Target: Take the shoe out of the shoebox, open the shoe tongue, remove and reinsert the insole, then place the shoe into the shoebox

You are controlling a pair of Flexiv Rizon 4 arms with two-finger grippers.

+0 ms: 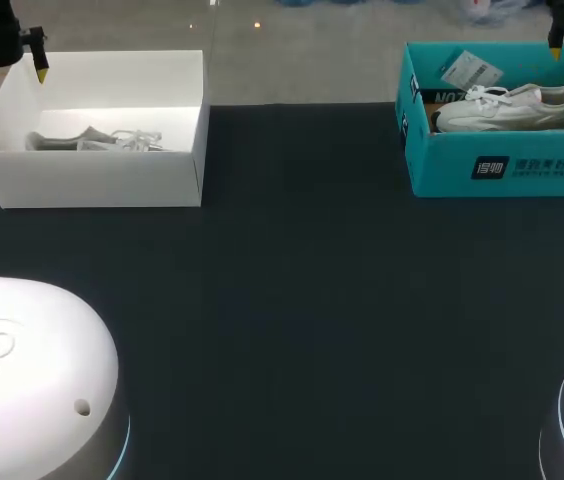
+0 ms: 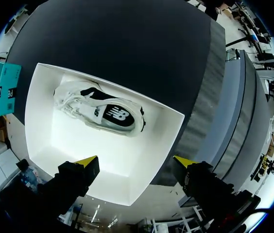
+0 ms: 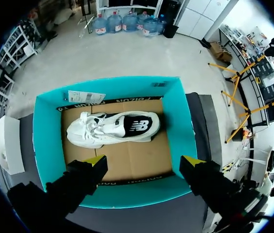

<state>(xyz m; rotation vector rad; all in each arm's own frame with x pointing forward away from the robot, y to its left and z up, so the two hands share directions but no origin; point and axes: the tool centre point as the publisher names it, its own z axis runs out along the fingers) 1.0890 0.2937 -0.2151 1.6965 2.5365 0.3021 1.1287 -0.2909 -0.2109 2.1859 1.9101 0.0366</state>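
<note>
The right gripper point(image 3: 144, 160) hung wide open and empty above the teal shoebox point(image 3: 185, 131). The white shoe point(image 3: 112, 128) lay on its sole on the cardboard floor, just ahead of the fingers. The left gripper point(image 2: 137, 161), also spread wide, hung over a white box point(image 2: 40, 126) with another shoe point(image 2: 100, 112) ahead of it.

On my left, an open white shoebox point(image 1: 102, 182) holds a sneaker point(image 2: 100, 112) on its sole; on my right, a teal shoebox point(image 1: 444, 162) holds a white shoe point(image 3: 112, 129) likewise.

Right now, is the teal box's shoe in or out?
In: the white shoe lies on the teal shoebox floor, right gripper open above.
</note>
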